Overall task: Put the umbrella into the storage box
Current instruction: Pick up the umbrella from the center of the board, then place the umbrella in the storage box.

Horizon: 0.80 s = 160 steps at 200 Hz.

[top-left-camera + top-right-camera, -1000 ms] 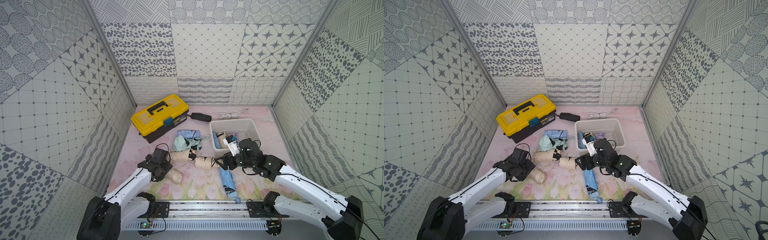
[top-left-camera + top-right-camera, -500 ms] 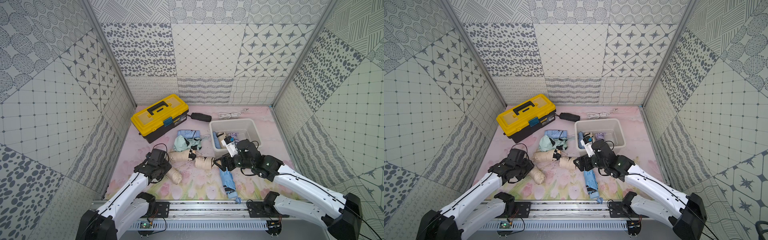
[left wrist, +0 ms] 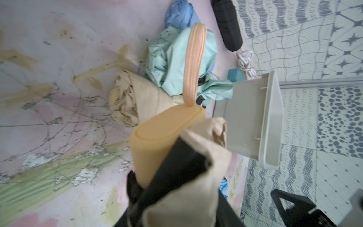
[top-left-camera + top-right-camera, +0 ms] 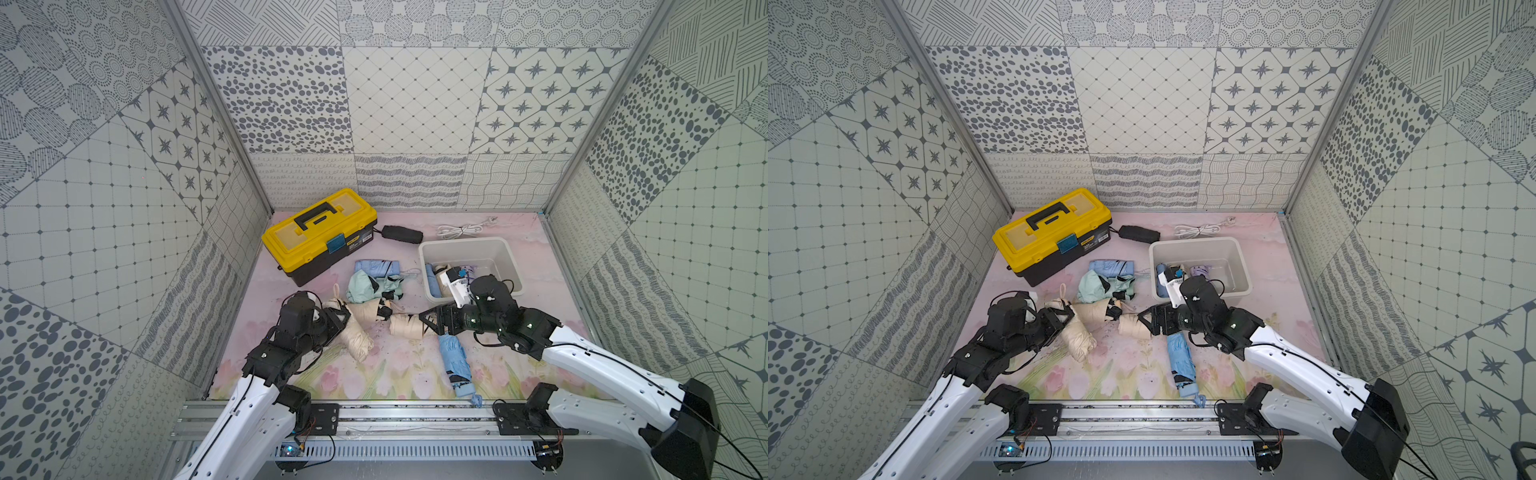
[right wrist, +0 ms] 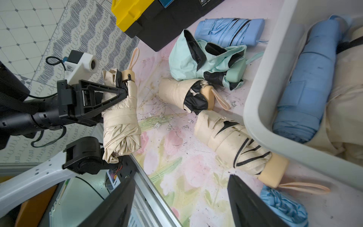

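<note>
My left gripper (image 4: 341, 319) is shut on a folded beige umbrella (image 4: 358, 337) just below its peach handle (image 3: 157, 141), and the handle end is raised off the floor. The right wrist view shows the black fingers (image 5: 119, 92) pinching this umbrella (image 5: 120, 118). The white storage box (image 4: 465, 244) stands at the right rear and holds a blue umbrella (image 5: 306, 88) and beige fabric. My right gripper (image 4: 428, 325) hangs open just in front of the box, beside another beige umbrella (image 4: 405, 326), with nothing between its fingers (image 5: 247, 202).
A yellow-lidded toolbox (image 4: 318, 235) sits at the left rear, with a black pouch (image 4: 401, 234) and a white cable (image 4: 459, 230) behind the box. Mint (image 4: 372, 284), blue (image 4: 376, 268), beige (image 4: 365, 311) and light blue (image 4: 455, 365) umbrellas lie on the floor.
My left gripper has closed on the beige umbrella and its arm has swung in toward the middle, tipping the handle end up. The right gripper has drifted slightly left and stayed open.
</note>
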Tool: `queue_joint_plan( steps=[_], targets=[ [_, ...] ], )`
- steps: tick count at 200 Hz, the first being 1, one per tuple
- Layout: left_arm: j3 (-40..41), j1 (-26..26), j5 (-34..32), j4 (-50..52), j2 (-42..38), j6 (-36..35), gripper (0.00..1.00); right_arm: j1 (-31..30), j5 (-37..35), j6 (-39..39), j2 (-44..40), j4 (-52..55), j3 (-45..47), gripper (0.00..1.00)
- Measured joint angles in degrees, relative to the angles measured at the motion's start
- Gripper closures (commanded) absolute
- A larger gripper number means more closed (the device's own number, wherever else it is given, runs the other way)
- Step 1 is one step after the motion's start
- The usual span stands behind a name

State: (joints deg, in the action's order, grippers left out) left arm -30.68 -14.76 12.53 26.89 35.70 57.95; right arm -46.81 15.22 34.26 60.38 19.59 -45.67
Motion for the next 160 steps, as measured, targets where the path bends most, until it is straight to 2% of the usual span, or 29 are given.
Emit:
queue_joint_plan(
  steps=[27, 77, 114, 160],
  targets=[
    [0.0, -1.6, 5.0, -7.3, 2.3, 0.1, 0.71, -0.1, 3.5, 3.7, 1.7, -3.5, -0.6, 0.18],
    [-0.9, -9.4, 12.2, -22.9, 10.5, 0.4, 0.71, -0.1, 8.7, 8.9, 2.1, -12.4, -0.5, 0.14],
    [-2.4, -13.7, 15.8, -33.8, 17.1, 0.7, 0.71, -0.1, 11.7, 9.8, 3.1, -15.2, -0.3, 0.13],
    [-4.2, -16.3, 18.5, -44.9, 23.7, 1.7, 0.71, -0.1, 13.3, 9.9, 3.1, -16.7, 0.6, 0.13]
  ],
)
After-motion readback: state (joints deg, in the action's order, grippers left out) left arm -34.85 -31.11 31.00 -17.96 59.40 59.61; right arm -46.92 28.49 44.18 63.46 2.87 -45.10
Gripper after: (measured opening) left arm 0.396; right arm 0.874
